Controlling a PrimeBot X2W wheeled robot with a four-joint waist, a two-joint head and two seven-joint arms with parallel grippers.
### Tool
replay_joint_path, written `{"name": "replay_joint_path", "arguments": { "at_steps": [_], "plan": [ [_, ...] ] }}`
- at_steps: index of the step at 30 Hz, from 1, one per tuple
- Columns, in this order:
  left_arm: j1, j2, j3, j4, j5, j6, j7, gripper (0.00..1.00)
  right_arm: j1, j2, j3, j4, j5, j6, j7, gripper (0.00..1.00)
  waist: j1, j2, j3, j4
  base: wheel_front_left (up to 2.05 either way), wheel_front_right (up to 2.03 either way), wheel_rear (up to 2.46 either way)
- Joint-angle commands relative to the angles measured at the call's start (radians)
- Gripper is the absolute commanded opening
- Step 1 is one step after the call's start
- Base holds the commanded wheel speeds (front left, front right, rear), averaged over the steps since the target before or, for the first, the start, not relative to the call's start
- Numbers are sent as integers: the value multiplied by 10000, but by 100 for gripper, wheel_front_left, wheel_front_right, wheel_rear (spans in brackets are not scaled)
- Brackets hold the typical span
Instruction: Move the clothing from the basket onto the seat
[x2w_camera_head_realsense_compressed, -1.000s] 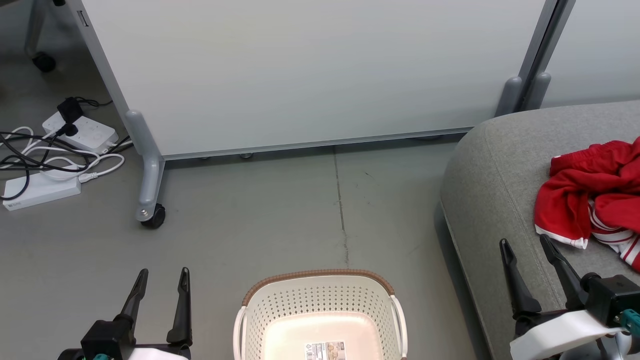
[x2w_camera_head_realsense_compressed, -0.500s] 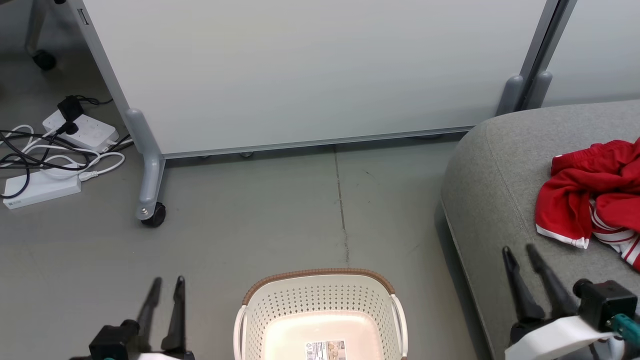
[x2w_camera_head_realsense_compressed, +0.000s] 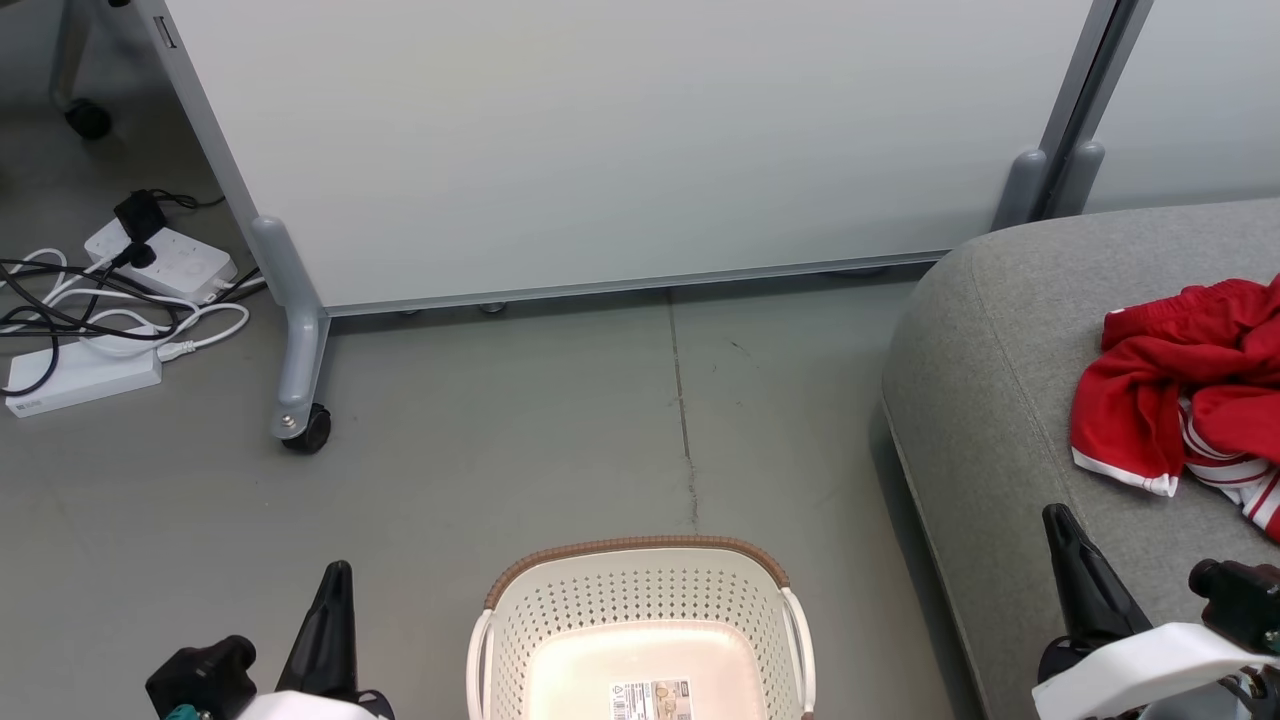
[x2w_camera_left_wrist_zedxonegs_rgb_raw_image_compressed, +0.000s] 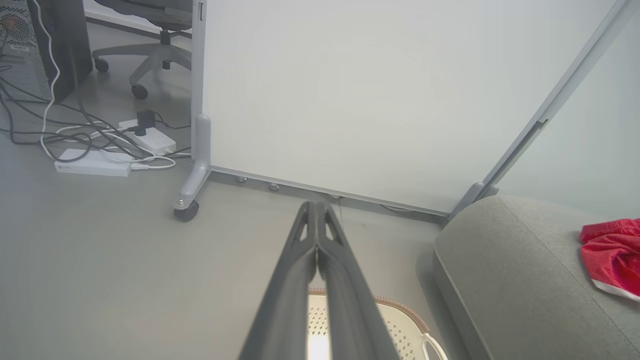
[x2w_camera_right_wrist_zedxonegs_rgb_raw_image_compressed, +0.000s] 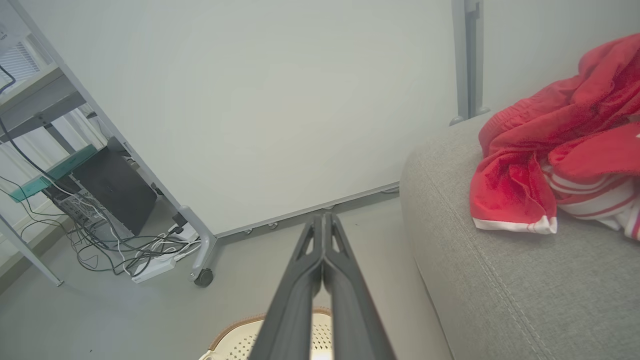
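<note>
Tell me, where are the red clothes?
In the head view the clothing lies on the seat at the right, apart from the basket.

Red, white-striped clothing; grey seat; cream, brown-rimmed basket.

The grey floor bears the basket and the seat, on which the clothing lies crumpled.
</note>
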Motion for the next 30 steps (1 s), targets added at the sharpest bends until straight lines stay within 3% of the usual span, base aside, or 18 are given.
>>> {"name": "replay_joint_path", "arguments": {
  "at_steps": [1,30],
  "plan": [
    [-416,11,130,-80,-447,-154,67,0,-330,-119,-112,-5,529,0,84,0,0,0,2,-1,0,0,0],
    [-1242,-413,557,325,-4325,-988,664,0,-1153,-258,-954,1034,4830,1,962,0,0,0,43,-14,0,0,0]
  ]
}}
